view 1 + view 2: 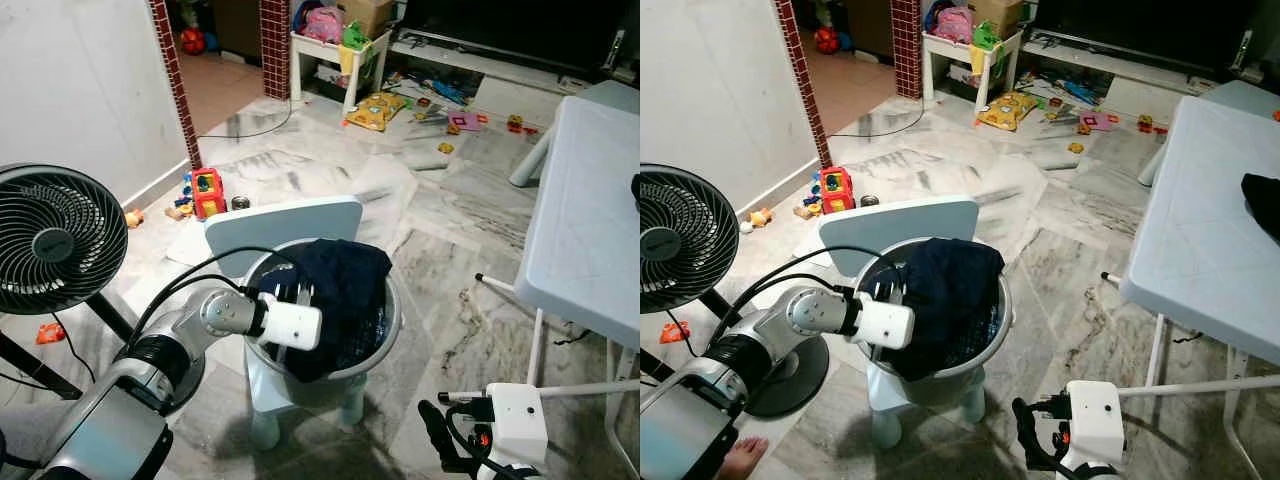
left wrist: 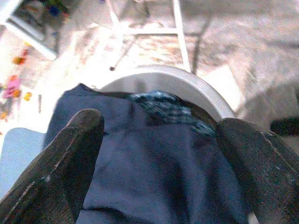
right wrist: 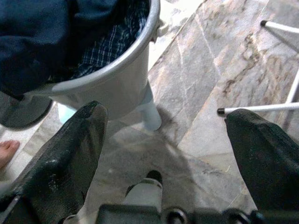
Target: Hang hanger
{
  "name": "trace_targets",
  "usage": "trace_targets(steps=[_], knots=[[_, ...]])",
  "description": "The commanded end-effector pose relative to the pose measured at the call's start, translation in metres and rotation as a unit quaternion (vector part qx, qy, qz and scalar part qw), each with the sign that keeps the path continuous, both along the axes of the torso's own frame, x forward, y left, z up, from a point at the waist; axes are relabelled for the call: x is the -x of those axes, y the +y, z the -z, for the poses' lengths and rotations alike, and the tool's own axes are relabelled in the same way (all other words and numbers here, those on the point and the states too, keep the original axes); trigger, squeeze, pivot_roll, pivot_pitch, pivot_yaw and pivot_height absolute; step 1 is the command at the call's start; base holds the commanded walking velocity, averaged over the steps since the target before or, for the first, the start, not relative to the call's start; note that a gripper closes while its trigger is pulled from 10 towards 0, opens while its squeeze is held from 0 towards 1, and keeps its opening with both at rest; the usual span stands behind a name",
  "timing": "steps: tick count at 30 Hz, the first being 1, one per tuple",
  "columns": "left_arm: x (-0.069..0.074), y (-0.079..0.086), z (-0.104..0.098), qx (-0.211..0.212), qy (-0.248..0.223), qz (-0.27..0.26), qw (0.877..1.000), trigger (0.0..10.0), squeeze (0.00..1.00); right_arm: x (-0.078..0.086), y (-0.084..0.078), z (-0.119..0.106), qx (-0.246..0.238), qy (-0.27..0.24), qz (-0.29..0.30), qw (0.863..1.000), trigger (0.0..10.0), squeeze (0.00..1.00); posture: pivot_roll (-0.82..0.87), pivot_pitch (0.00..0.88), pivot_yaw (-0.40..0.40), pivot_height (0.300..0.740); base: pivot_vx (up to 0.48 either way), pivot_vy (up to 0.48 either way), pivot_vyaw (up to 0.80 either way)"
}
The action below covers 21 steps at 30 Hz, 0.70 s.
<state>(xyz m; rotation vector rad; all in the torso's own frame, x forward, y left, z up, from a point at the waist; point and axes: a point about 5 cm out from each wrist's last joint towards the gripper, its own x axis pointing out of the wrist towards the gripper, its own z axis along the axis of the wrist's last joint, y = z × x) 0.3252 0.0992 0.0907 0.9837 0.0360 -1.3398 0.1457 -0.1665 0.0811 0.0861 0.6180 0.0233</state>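
A grey bucket point(image 1: 392, 312) stands on a small pale blue chair point(image 1: 285, 220). A navy garment point(image 1: 345, 275) is heaped in it and drapes over the near rim, with a blue plaid cloth point(image 2: 163, 105) underneath. My left arm reaches into the bucket from the left, its white wrist point(image 1: 295, 325) over the near rim. The left gripper point(image 2: 159, 122) is open, its fingers spread just above the navy garment. My right gripper point(image 3: 167, 113) hangs low at the front right of the bucket, open over bare marble floor with nothing between its fingers.
A black fan point(image 1: 50, 235) stands close on the left. A white folding table point(image 1: 590, 220) fills the right, its thin legs point(image 1: 530, 395) reaching toward my right arm. Toys point(image 1: 205, 190) litter the floor beyond the chair. A person's bare foot point(image 1: 740, 455) is beside the fan's base.
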Motion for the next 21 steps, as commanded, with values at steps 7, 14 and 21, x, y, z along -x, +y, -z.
trace_targets(steps=[7,14,21], knots=[[0.007,0.004,0.009,0.01,0.019,-0.001,1.0,10.0,0.0,-0.005,-0.003,-0.005,0.006,-0.018,-0.001,1.0,10.0,0.0,-0.06,0.065,-0.035,0.74,0.0,0.0,0.61],[0.004,0.001,0.005,0.038,0.021,-0.019,0.999,10.0,0.0,-0.007,-0.003,-0.003,0.007,-0.017,0.006,1.0,10.0,0.0,-0.06,0.058,-0.036,0.74,0.0,0.0,0.0],[0.006,-0.006,0.004,-0.021,-0.008,0.047,0.999,10.0,0.0,0.0,-0.001,-0.003,0.006,-0.009,0.004,1.0,10.0,0.0,-0.08,0.074,-0.029,0.74,0.0,0.0,0.0]])
